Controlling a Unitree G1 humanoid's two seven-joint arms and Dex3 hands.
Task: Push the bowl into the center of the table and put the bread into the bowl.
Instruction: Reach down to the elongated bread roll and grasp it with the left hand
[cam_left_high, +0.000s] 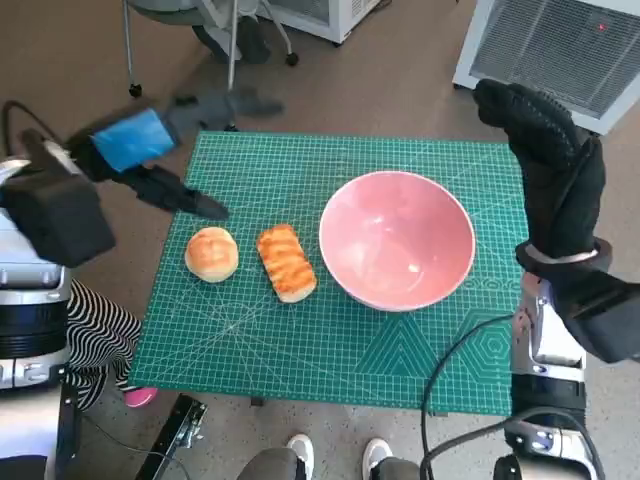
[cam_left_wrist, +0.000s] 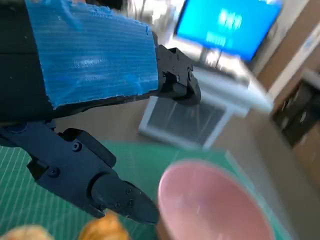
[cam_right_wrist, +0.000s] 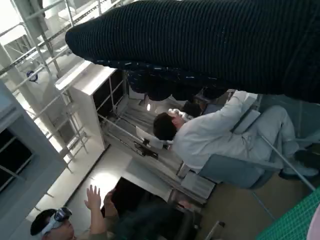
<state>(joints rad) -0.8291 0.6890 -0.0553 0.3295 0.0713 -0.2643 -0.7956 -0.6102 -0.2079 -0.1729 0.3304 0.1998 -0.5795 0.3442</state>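
Only the right wrist view shows a seated person (cam_right_wrist: 215, 135).

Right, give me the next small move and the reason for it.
Probably bring the left hand down to the round bun to grasp it: both hands are raised and empty, and the bread lies untouched.

You've got the bowl (cam_left_high: 397, 240) sitting on the surface (cam_left_high: 330, 370), right of centre. Just to its left lies the long bread (cam_left_high: 286, 262), close beside the rim but apart from it. Left again, near that, sits the round bun (cam_left_high: 211, 254). Your left robot hand (cam_left_high: 150, 150) hangs over the surface's far left corner, behind the bun. Your right robot hand (cam_left_high: 550, 160) is raised at the far right edge, beside the bowl and above it.
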